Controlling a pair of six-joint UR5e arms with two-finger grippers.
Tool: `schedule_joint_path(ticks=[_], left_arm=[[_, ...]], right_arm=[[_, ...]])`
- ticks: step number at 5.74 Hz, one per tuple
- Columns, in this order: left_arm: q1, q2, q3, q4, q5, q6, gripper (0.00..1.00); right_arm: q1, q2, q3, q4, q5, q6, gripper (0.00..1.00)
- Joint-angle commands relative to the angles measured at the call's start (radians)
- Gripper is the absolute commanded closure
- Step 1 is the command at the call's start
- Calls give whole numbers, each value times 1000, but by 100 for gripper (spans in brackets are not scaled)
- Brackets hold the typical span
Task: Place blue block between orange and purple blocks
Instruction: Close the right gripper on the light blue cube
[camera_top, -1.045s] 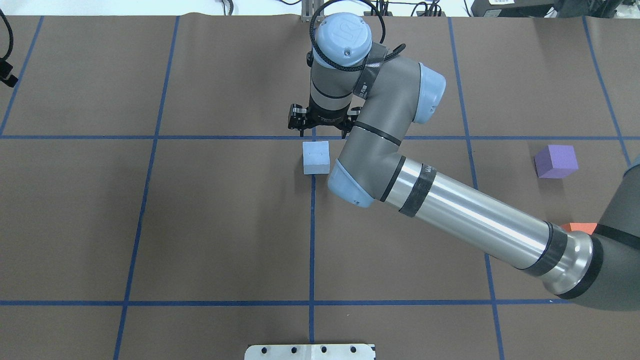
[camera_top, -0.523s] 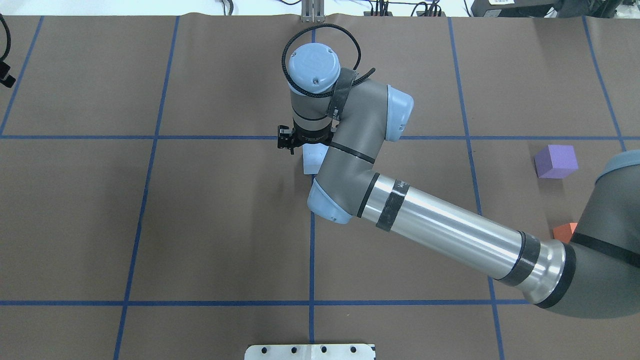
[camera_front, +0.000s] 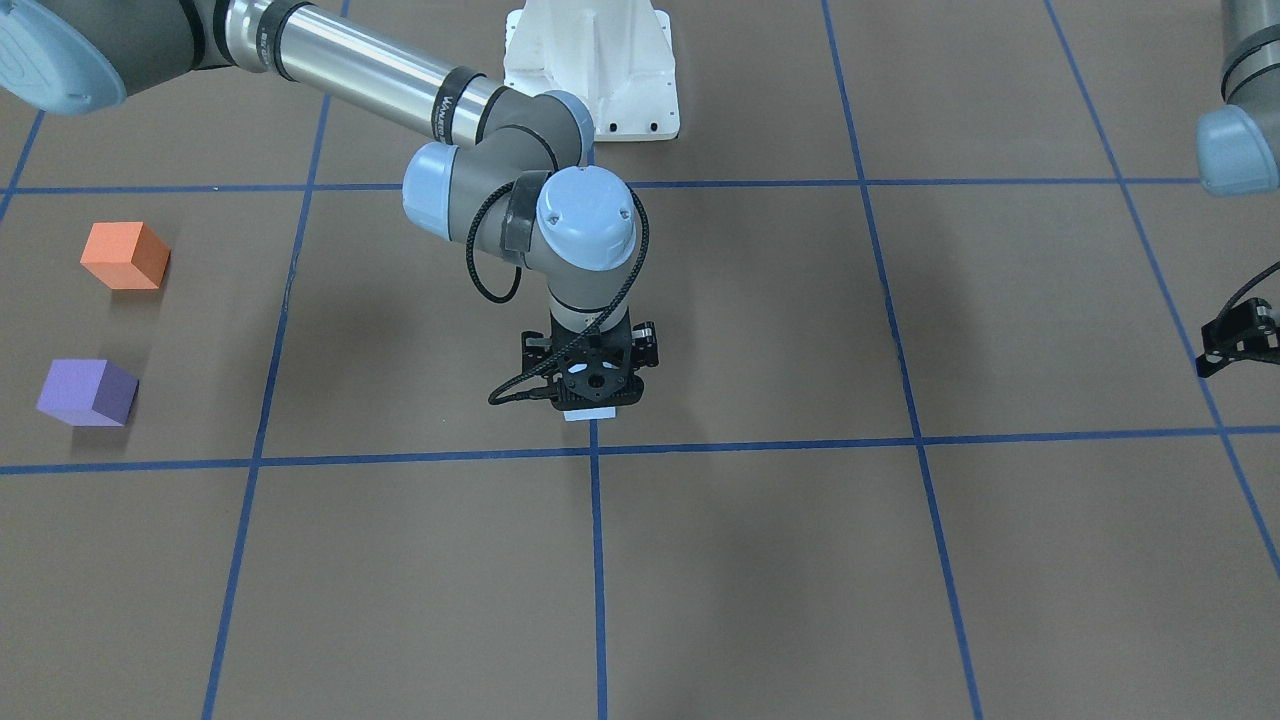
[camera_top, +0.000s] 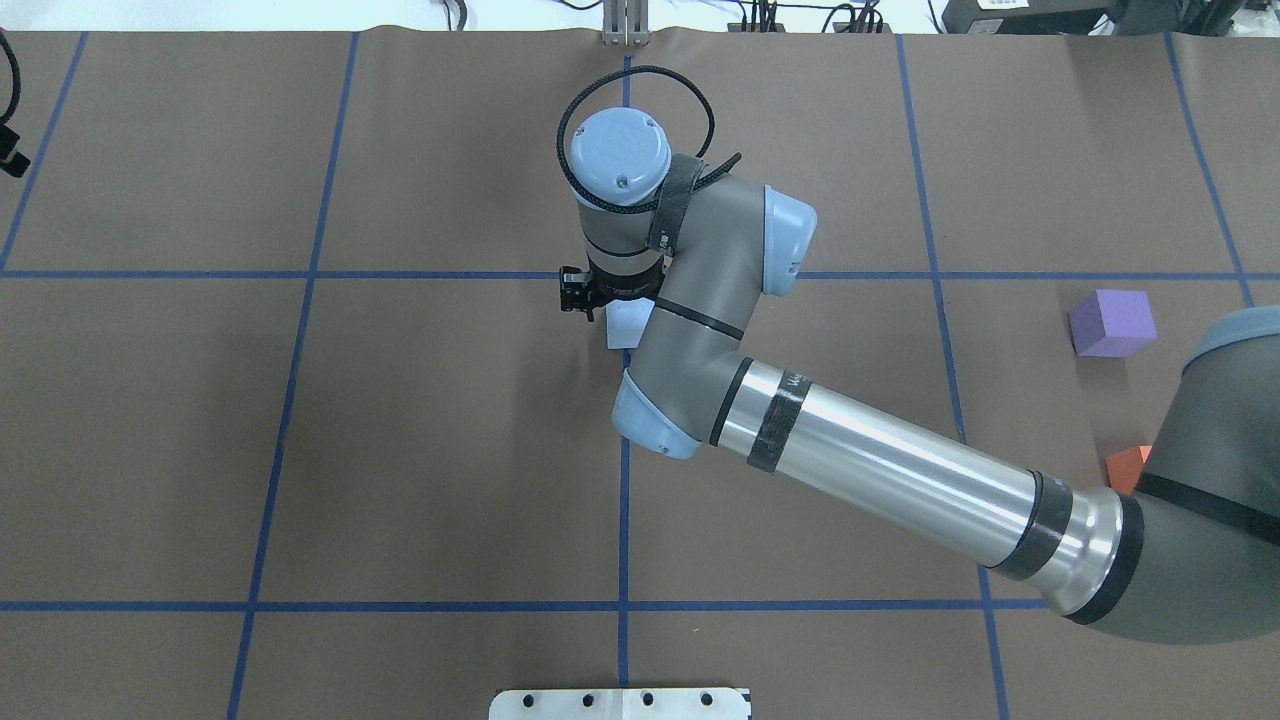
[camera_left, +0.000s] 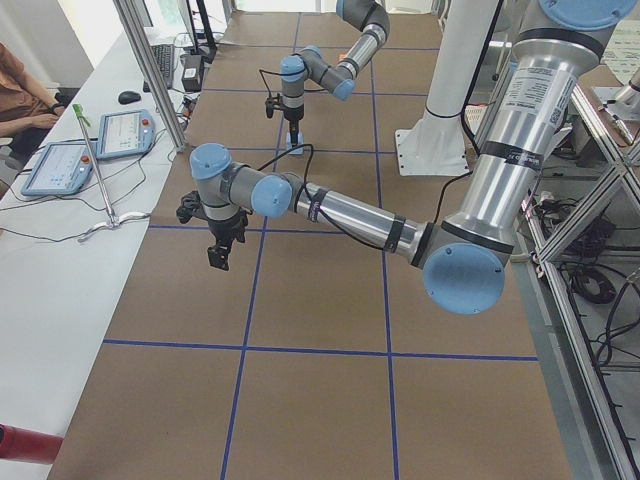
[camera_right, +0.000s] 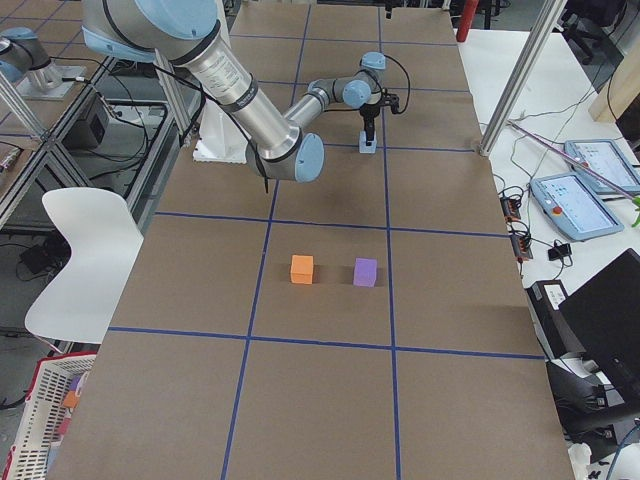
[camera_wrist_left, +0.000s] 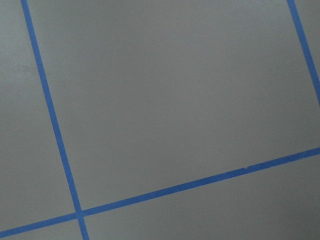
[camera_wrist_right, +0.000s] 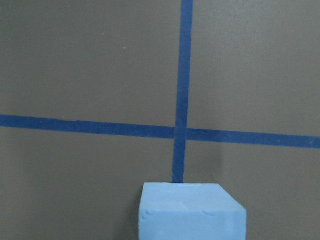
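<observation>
Blue block (camera_top: 622, 328) mostly hidden under right arm (camera_top: 880, 470), orange block (camera_top: 1127, 470) half behind it too; right gripper (camera_front: 590, 402) jaws open tbh.

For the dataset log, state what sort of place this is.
Probably a robotics lab work cell: grey-and-silver robot arms at a brown paper-covered table gridded with blue tape, plus touchscreen control pendants on the white side bench.

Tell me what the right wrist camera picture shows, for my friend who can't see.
A light blue block sits at the bottom middle, close to the camera. Beyond it, two blue tape lines cross on the plain brown table.
</observation>
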Motion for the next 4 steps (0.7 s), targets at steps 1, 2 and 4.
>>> schedule_joint_path(ticks=[1,2,4], left_arm=[[0,9,-4,0,-2,0,0],[2,9,-4,0,0,0,0],[2,9,-3,0,0,0,0]], right_arm=[[0,-10,0,2,-3,-9,0],[-3,-8,0,3,-3,-10,2],[-5,-5,0,9,-3,-7,11]])
